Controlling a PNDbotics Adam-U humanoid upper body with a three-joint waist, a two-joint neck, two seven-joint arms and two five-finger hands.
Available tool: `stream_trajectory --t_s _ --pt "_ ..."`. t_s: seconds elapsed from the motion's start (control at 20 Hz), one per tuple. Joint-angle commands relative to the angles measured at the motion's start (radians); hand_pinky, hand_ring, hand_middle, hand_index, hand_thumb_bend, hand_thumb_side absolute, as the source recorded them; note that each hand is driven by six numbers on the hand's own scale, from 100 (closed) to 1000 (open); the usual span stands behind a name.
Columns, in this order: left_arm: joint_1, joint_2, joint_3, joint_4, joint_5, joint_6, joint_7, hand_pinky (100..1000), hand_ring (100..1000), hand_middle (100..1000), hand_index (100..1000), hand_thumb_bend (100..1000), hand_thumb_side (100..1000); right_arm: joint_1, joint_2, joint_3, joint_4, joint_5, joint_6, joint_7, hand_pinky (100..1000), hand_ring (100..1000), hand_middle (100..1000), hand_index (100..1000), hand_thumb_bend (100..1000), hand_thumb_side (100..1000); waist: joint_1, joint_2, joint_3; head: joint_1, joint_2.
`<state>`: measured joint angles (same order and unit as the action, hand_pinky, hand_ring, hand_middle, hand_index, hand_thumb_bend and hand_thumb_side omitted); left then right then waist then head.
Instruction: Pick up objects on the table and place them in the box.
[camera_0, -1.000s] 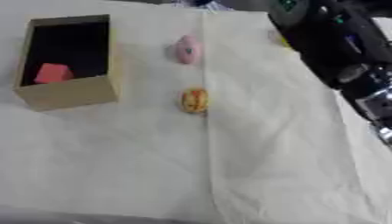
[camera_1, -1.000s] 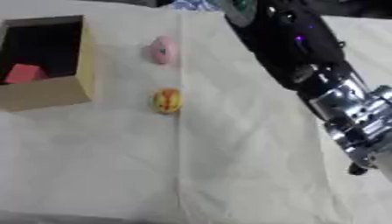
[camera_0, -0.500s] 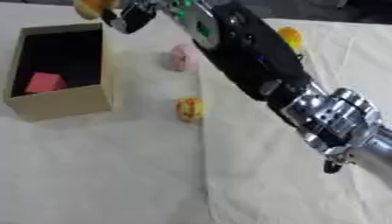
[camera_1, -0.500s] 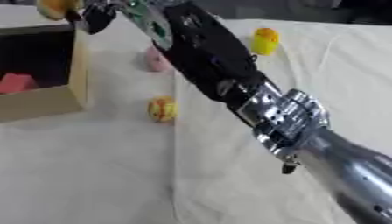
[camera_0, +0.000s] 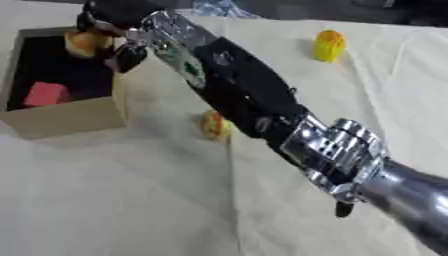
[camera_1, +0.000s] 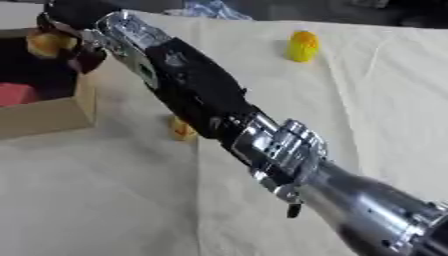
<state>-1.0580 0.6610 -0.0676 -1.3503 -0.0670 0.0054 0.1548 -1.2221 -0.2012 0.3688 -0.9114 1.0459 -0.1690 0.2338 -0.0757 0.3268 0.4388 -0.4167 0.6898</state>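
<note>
My right arm stretches from the lower right across the table to the upper left. Its hand (camera_0: 117, 16) hangs over the open cardboard box (camera_0: 66, 118), fingers curled round a small orange-yellow object (camera_0: 86, 44) held above the box's dark inside. A red block (camera_0: 46, 94) lies in the box at its left. Another small yellow-orange object (camera_0: 212, 125) lies on the cloth just below the forearm, partly hidden by it. A yellow ribbed object (camera_0: 329, 45) stands on the cloth at the upper right. My left hand shows in no view.
A cream cloth (camera_0: 122, 200) covers the table, with a fold line running down its middle. A crumpled clear wrapper (camera_1: 210, 8) lies at the far edge. The forearm (camera_0: 254, 105) spans the middle of the table and hides what lies under it.
The right arm has swung left across the table. Its hand, carrying the orange-yellow object, has gone from beyond the box's far corner to over the box. The view has also shifted.
</note>
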Motion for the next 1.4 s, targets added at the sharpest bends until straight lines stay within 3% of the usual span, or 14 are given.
stream_trajectory --t_s 0.05,0.2,0.35,0.4,0.45,0.6,1.05,1.4 --pt "-0.026 0.014 0.000 -0.014 -0.014 -0.001 -0.007 821 778 759 914 689 812 -0.021 0.010 -0.008 0.008 0.028 -0.007 -0.016 805 596 388 572 100 100 0.008 -0.017 0.005 -0.004 -0.012" --pt "-0.027 0.011 -0.003 -0.013 -0.021 -0.002 -0.011 821 778 758 914 688 812 -0.021 0.015 -0.008 0.014 0.049 -0.010 -0.021 809 623 427 616 100 100 0.005 -0.014 0.006 -0.003 -0.011" --pt "-0.024 0.009 -0.004 -0.010 -0.026 -0.001 -0.013 821 778 758 914 687 812 -0.025 0.013 -0.009 0.011 0.062 -0.007 -0.004 859 815 679 805 249 100 0.005 -0.014 0.005 0.000 -0.006" --pt "-0.022 0.009 -0.003 -0.008 -0.029 -0.001 -0.013 821 778 758 914 687 812 -0.029 0.011 -0.011 0.004 0.067 -0.008 0.000 880 863 754 847 209 100 0.004 -0.015 0.004 0.000 -0.004" --pt "-0.021 0.008 -0.003 -0.005 -0.030 -0.001 -0.013 821 778 758 914 687 812 -0.032 0.009 -0.012 -0.005 0.070 -0.010 0.002 890 884 782 859 284 116 0.004 -0.016 0.004 -0.001 -0.002" --pt "-0.019 0.007 -0.002 0.001 -0.033 -0.002 -0.012 821 777 758 914 687 811 -0.040 0.002 -0.018 -0.024 0.067 -0.015 0.006 894 892 802 869 272 171 0.005 -0.022 0.000 -0.001 0.003" --pt "-0.011 0.004 0.009 0.012 -0.022 -0.004 0.005 819 776 755 912 688 804 -0.062 -0.022 -0.028 -0.075 -0.019 0.017 0.006 890 871 779 867 214 166 0.012 -0.041 -0.012 0.000 0.010" --pt "-0.014 -0.003 0.006 0.013 -0.015 -0.009 0.005 819 777 756 912 688 804 -0.052 -0.019 -0.008 -0.071 -0.052 -0.068 0.103 946 973 881 953 295 338 0.012 -0.046 -0.012 -0.012 0.007"
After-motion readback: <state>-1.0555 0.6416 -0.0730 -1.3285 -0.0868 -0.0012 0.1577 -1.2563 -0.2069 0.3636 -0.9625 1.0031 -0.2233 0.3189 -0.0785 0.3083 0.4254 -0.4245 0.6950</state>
